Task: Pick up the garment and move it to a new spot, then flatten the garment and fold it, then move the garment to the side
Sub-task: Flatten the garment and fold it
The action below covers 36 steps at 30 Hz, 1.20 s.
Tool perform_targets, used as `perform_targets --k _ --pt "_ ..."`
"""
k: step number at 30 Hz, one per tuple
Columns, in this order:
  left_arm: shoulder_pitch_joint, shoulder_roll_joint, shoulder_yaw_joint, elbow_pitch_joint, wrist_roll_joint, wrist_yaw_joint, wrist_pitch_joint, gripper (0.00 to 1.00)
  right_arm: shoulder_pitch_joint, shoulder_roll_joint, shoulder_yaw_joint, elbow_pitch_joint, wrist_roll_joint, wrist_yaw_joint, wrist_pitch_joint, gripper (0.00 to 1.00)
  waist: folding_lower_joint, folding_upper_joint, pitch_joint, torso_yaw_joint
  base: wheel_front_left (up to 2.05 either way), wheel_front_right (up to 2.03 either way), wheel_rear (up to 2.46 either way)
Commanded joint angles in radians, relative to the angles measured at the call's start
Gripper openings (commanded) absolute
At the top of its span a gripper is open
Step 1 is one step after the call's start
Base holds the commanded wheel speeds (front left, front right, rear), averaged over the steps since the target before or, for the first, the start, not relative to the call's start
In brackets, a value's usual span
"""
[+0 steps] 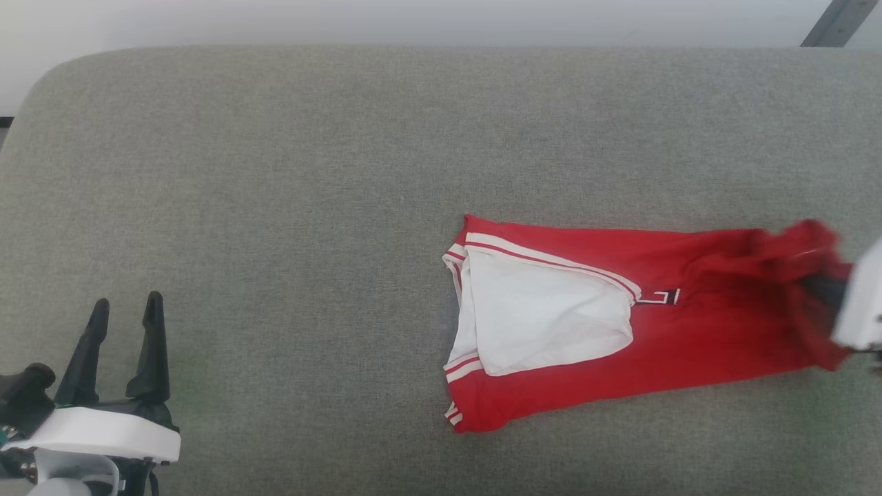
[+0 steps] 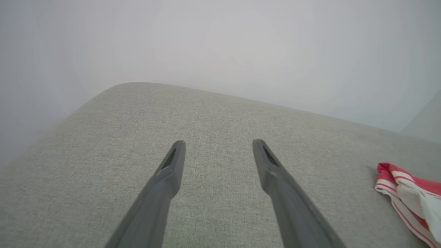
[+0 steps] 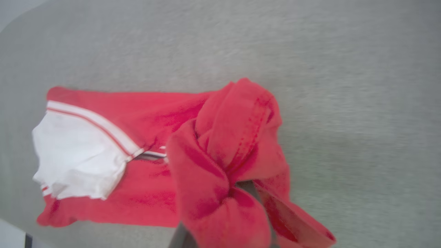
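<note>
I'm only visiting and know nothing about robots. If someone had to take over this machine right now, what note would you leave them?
Left tool: open, holding nothing, at the near left over the grey cushion, well apart from the jersey.
Right tool: shut on the jersey's bunched red end, at the right edge of the head view.
Jersey: a narrow strip lying on the cushion, white sleeve on top, gripped end crumpled around the tool.
Done: it looks folded lengthwise.
Left: probably fold the gripped end over toward the white end, let go, then move it to the side.
</note>
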Motion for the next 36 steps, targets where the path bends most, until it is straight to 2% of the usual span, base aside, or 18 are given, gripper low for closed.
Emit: perform_targets --k 1,6,10,19,25,26,27,28,36 --pt "-0.002 0.001 -0.001 -0.003 0.009 -0.002 -0.004 1.0 0.016 0.02 0.03 -0.049 0.013 0.0 0.01 0.0 0.0 -0.0001 -0.001 0.0 0.0 0.0 0.0" --pt "-0.019 0.002 -0.017 -0.003 0.012 -0.002 -0.004 1.0 0.03 0.081 0.149 -0.165 0.024 0.0 0.033 0.0 0.0 -0.0001 -0.001 0.012 0.0 0.0 0.0" --pt "-0.03 0.004 -0.04 0.002 0.009 -0.002 -0.004 1.0 -0.003 0.12 0.248 -0.183 0.024 0.0 0.022 0.0 0.0 -0.0001 -0.004 0.037 0.0 0.0 0.0" --pt "-0.067 -0.003 -0.107 0.021 0.004 -0.002 -0.004 1.0 -0.091 0.172 0.443 -0.059 0.043 0.0 -0.055 0.0 0.0 -0.0001 -0.019 0.116 0.0 0.0 0.0" --pt "-0.07 -0.004 -0.12 0.029 0.0 -0.002 -0.004 1.0 -0.126 0.175 0.499 0.014 0.052 0.0 -0.1 0.0 0.0 -0.0001 -0.025 0.133 0.0 0.0 0.0" --pt "-0.07 -0.005 -0.121 0.031 0.0 -0.002 -0.004 1.0 -0.132 0.173 0.507 0.026 0.055 0.0 -0.107 0.12 0.0 -0.0001 -0.026 0.134 0.0 0.0 0.0" --pt "-0.068 -0.005 -0.119 0.031 -0.001 -0.002 -0.004 1.0 -0.139 0.171 0.512 0.034 0.058 0.0 -0.122 0.36 0.0 -0.0001 -0.028 0.133 0.0 0.0 0.0" --pt "-0.064 -0.004 -0.116 0.032 -0.001 -0.002 -0.004 1.0 -0.145 0.172 0.516 0.041 0.065 0.0 -0.131 1.0 0.0 -0.0001 -0.03 0.13 0.0 0.0 0.0" --pt "-0.038 0.0 -0.075 0.018 0.004 -0.002 -0.004 1.0 -0.174 0.134 0.511 0.015 0.098 0.0 -0.202 1.0 0.0 -0.0001 -0.048 0.074 0.0 0.0 0.0"
